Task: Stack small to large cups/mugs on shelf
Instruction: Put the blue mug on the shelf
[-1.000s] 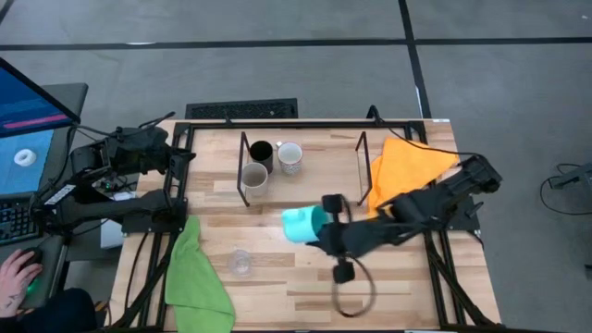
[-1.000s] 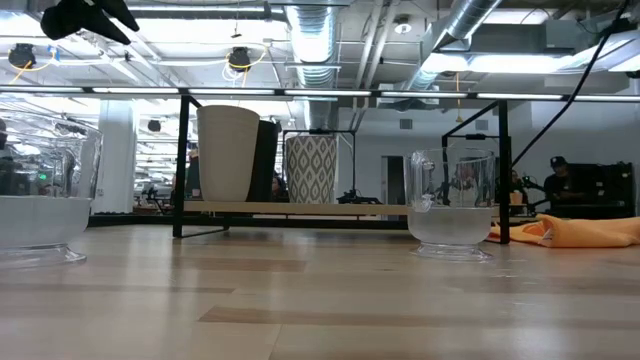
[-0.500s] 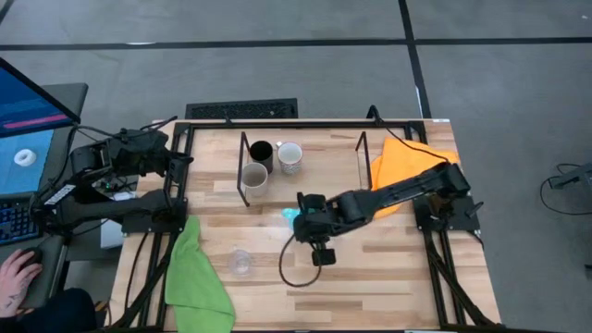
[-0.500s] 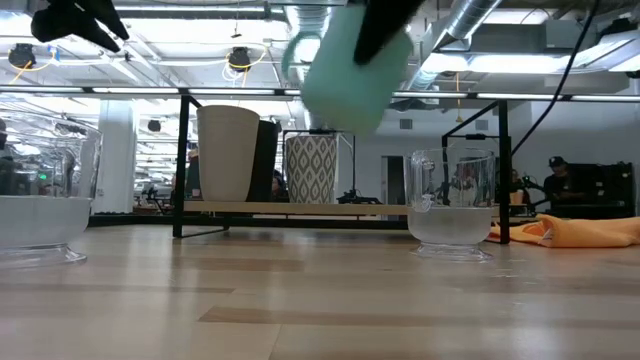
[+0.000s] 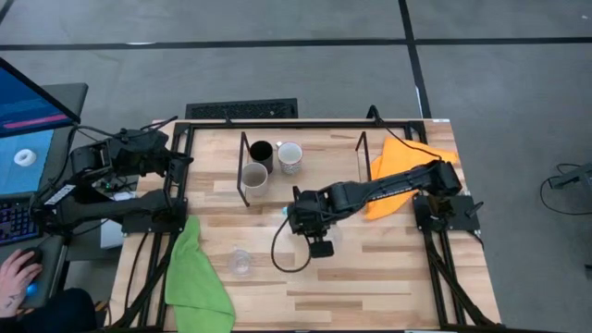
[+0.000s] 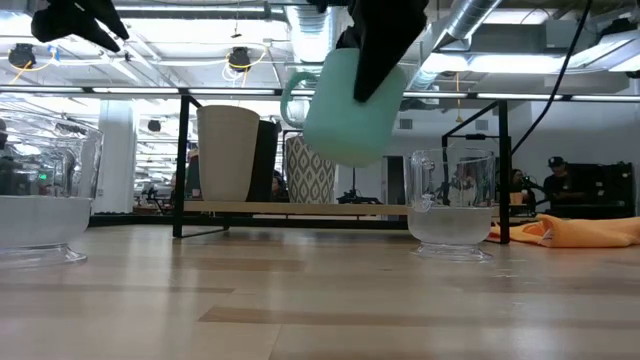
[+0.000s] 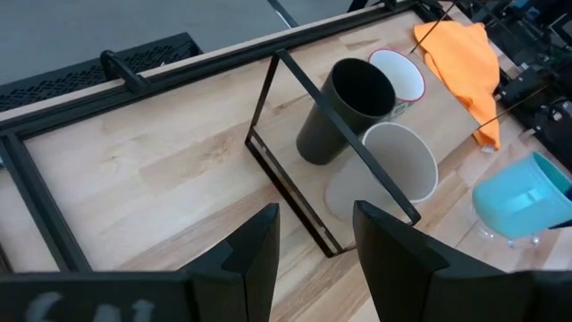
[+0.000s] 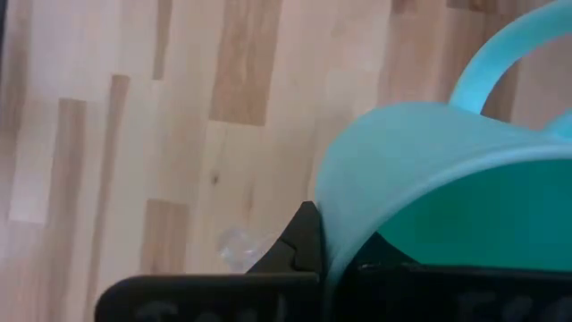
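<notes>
3 mugs already stand on the shelf [image 5: 361, 157]: the black mug [image 5: 261, 151], the white mug [image 5: 290, 157] and the grey-beige mug [image 5: 253, 176], grouped at its left end. The right tool [image 5: 298, 215] holds the light blue mug [image 6: 350, 105] clamped by its rim, lifted clear of the tabletop [image 5: 398, 268] and hanging tilted in the low view, handle toward the shelf side. In the high view the mug is almost hidden under the arm, just in front of the shelf.

From this tool the shelf lies straight ahead, toward the back edge, with the open stretch of board to the right of the white mug. The right arm is clearly the nearer one. The left tool [image 7: 308, 246] waits off the left edge with its fingers apart and nothing between them.

2 clear glass cups sit on the tabletop: one [image 5: 240, 263] near the green cloth [image 5: 194, 277], the other [image 6: 452, 205] close beneath the carried mug's path. That glass and the thin front rod of the shelf are the likely obstacles. An orange cloth [image 5: 407, 162] lies at the right.
</notes>
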Controlling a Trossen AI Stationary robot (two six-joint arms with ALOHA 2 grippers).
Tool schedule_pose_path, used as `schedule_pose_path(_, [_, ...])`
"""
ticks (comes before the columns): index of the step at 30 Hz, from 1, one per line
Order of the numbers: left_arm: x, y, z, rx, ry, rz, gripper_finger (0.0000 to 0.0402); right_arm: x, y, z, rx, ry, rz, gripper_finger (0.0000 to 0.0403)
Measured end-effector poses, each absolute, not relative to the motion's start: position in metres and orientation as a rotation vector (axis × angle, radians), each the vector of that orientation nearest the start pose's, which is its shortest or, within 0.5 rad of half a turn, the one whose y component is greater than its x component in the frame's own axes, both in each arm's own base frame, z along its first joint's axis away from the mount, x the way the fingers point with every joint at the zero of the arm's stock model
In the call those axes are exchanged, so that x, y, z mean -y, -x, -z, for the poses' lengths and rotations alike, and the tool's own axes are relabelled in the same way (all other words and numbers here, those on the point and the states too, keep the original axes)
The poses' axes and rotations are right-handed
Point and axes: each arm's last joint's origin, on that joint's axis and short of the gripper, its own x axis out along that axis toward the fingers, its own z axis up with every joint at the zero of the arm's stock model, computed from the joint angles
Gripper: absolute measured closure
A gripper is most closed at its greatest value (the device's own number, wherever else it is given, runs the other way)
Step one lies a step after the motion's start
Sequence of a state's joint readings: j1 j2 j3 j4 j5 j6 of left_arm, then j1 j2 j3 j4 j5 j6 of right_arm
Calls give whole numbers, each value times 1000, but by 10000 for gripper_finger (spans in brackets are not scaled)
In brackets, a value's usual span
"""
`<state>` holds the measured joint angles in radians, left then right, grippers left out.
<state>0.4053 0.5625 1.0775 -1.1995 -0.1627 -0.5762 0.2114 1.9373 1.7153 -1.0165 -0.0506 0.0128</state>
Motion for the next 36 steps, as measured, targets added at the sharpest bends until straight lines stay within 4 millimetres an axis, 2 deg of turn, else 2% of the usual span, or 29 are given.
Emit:
schedule_pose_path(15, [-26,-49,-356,-519,605,-727,266,-44,-397,-263,-1226,84,-179,391])
schedule_pose_path(22, [-26,-49,-356,-524,592,-723,266,-26,-409,-240,-1275,49,-134,391])
schedule_pose_path(27, [-26,-49,-356,-525,590,-723,266,-20,-413,-230,-1295,40,-118,391])
schedule_pose_path(36, [-26,-47,-355,-543,592,-727,266,-16,-413,-231,-1296,30,-109,391])
